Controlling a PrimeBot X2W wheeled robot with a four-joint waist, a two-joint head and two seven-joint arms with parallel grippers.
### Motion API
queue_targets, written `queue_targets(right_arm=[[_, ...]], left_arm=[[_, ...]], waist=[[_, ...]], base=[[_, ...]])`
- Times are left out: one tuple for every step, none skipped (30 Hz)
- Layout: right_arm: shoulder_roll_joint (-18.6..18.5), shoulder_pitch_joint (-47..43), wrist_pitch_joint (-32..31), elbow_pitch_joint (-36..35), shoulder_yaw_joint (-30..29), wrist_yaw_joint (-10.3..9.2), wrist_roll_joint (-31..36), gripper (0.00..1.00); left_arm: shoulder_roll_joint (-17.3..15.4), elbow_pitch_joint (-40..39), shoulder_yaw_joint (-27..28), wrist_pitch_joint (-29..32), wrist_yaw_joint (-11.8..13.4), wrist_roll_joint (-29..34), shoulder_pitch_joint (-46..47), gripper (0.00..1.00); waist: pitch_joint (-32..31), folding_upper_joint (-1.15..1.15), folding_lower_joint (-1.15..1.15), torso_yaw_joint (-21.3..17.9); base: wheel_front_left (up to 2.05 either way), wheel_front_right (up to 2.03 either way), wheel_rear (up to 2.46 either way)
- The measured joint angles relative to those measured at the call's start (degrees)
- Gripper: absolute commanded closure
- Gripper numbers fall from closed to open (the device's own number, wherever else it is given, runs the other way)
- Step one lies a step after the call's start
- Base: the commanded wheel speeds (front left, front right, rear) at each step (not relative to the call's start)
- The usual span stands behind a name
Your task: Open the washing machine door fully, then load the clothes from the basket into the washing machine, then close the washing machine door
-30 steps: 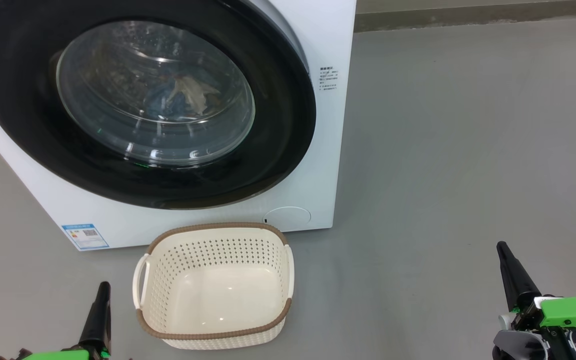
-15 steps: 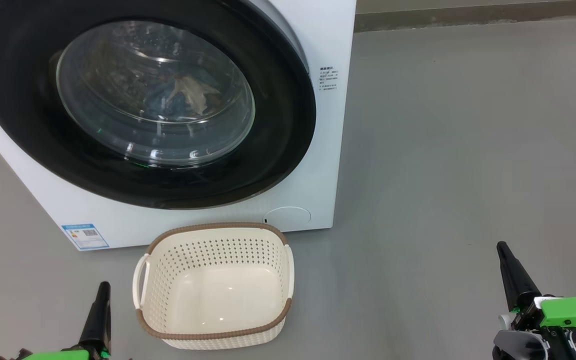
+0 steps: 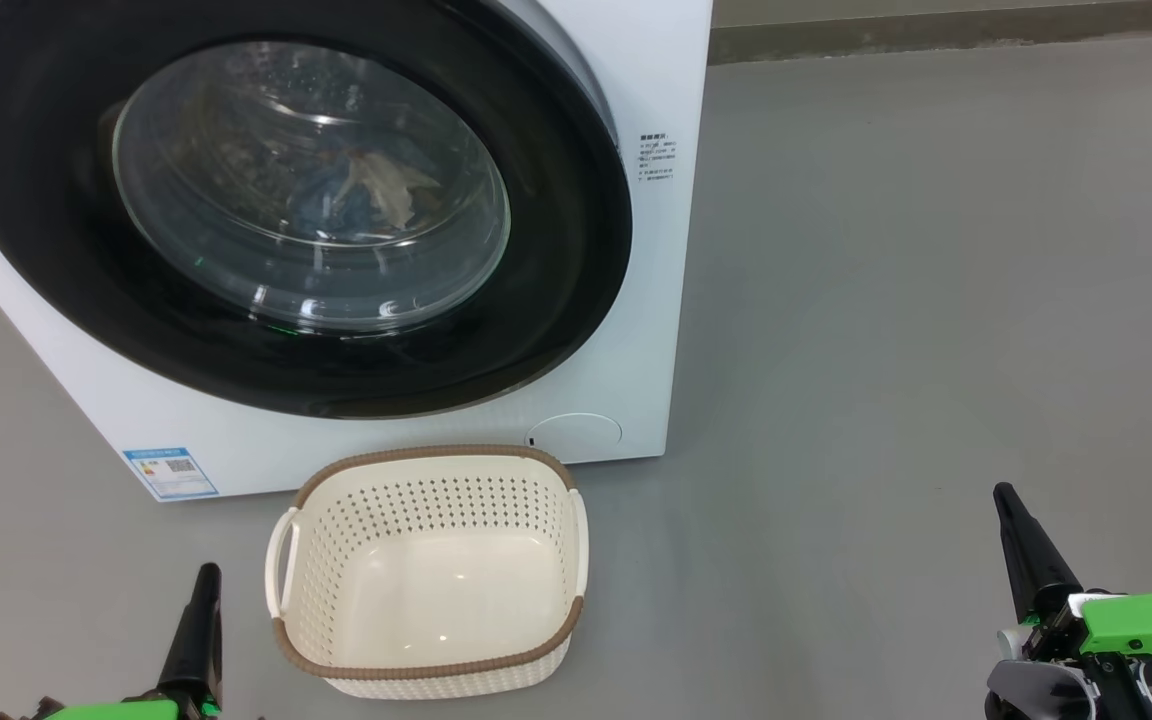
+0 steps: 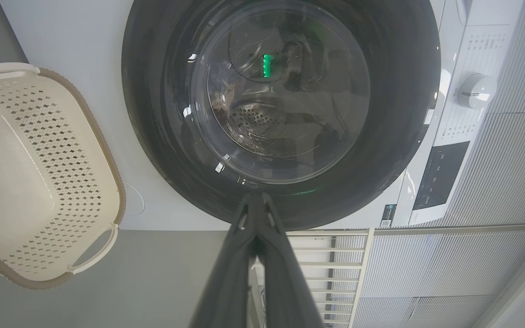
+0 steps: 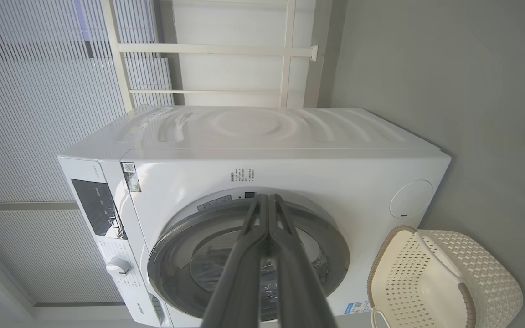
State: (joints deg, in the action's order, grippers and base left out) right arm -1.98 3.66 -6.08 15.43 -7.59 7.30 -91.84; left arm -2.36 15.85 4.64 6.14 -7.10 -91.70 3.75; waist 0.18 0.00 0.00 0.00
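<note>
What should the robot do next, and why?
Probably just stop; the job looks done. The basket is empty, the clothes show through the glass of the washing machine door, and it looks shut flat on the washing machine. The left claw and right claw sit low, shut, holding nothing.

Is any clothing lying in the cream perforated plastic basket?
No, the cream perforated plastic basket is bare down to its glossy floor.

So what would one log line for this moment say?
door shut | clothes inside | basket empty | left pincer shut, free | right pincer shut, free
</note>
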Motion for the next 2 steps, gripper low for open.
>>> queue_targets(right_arm=[[0.00,0.00,0.01,0.00,0.00,0.00,0.00,1.00],[0.00,0.00,0.00,0.00,0.00,0.00,0.00,1.00]], left_arm=[[0.00,0.00,0.00,-0.01,0.00,0.00,0.00,1.00],[0.00,0.00,0.00,-0.01,0.00,0.00,0.00,1.00]], waist=[[0.00,0.00,0.00,0.00],[0.00,0.00,0.00,0.00]], base=[[0.00,0.00,0.00],[0.00,0.00,0.00]])
